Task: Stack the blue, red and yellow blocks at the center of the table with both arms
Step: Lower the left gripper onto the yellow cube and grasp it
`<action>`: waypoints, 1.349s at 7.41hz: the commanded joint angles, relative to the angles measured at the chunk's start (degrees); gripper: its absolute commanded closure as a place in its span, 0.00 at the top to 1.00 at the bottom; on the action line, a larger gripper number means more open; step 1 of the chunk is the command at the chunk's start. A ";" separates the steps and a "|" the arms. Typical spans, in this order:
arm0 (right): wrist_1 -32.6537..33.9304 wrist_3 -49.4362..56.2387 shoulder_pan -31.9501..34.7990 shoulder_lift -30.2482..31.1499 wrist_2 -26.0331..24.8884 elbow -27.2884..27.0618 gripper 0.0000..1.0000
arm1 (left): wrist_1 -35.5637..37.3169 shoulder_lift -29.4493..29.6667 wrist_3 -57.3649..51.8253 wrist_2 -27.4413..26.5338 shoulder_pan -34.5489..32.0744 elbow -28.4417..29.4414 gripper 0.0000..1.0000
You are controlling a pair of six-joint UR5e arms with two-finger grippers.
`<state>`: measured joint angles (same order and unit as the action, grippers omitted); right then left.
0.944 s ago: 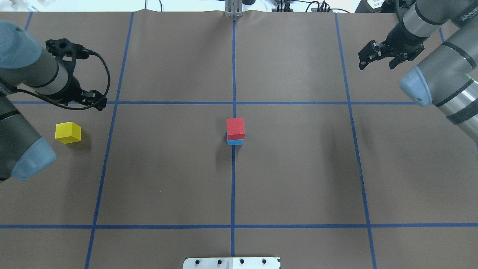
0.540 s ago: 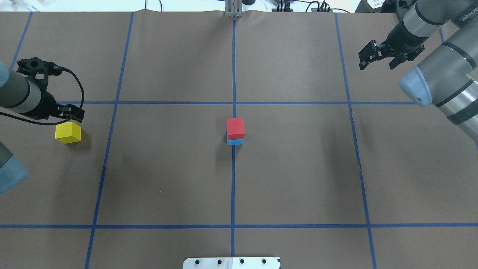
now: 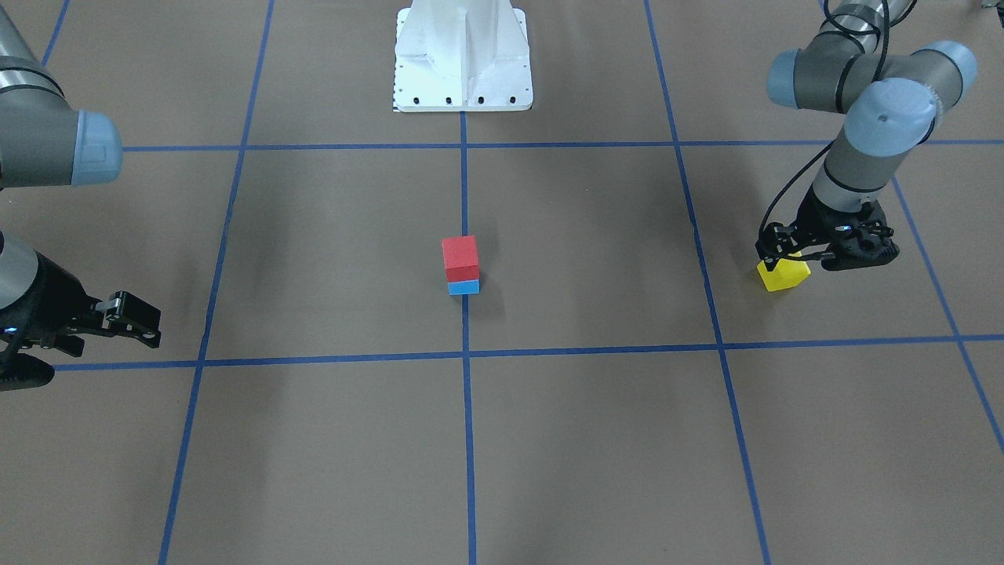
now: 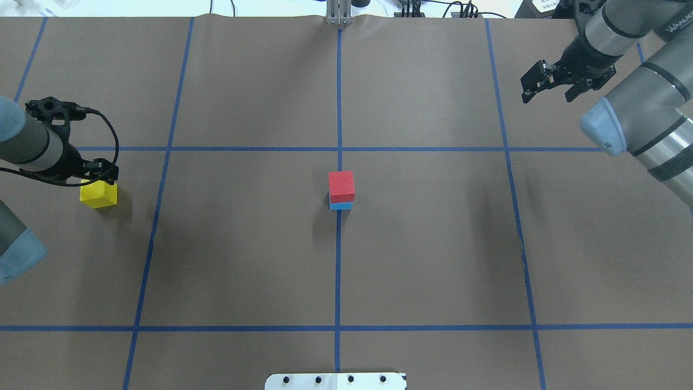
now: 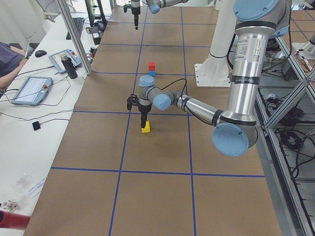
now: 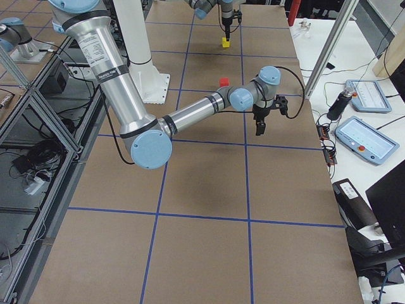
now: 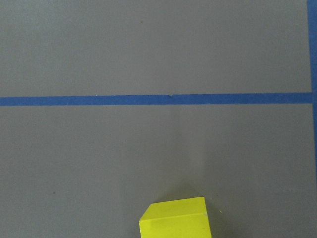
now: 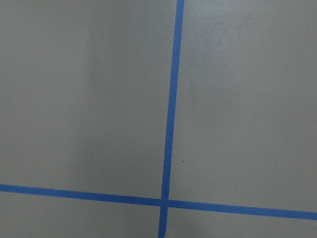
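A red block [image 4: 341, 185] sits on a blue block [image 4: 340, 206] at the table's centre; both also show in the front view, red block [image 3: 460, 257] over blue block [image 3: 463, 287]. A yellow block [image 4: 98, 195] lies alone far to the robot's left and shows in the front view [image 3: 783, 276] and at the bottom edge of the left wrist view [image 7: 174, 219]. My left gripper [image 4: 102, 172] hangs open just over the yellow block's top, also in the front view [image 3: 791, 253]. My right gripper [image 4: 547, 92] is open and empty, far off at the left edge of the front view [image 3: 141, 322].
Blue tape lines divide the brown table into a grid. The white robot base [image 3: 463, 55] stands at the robot's edge. A side bench with tablets [image 5: 29, 89] and a person's arm lies beyond the far table edge.
My left arm has swung toward the overhead view's left and come down to just above the yellow block. The right gripper and the red-on-blue stack have stayed in place.
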<state>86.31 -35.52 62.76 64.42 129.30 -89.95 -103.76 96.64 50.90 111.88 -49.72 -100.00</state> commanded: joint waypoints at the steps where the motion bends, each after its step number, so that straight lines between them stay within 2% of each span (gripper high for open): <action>1: 0.00 0.01 0.00 -0.08 -0.01 0.13 0.99 | -0.56 0.92 -0.10 0.00 0.06 2.27 1.00; 4: 0.00 0.10 0.09 0.09 -0.10 0.13 0.99 | -6.88 0.83 0.34 0.00 0.15 6.74 1.00; 9: -0.09 0.36 0.09 0.09 -0.10 0.13 0.99 | -7.07 0.83 0.43 0.18 0.15 6.05 1.00; 10: -0.09 0.45 0.09 0.09 -0.10 0.04 0.99 | -7.07 0.66 0.51 2.35 0.15 6.14 1.00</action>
<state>86.23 -35.17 62.84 64.51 129.20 -89.85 -110.84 97.42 51.34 112.52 -49.57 -93.89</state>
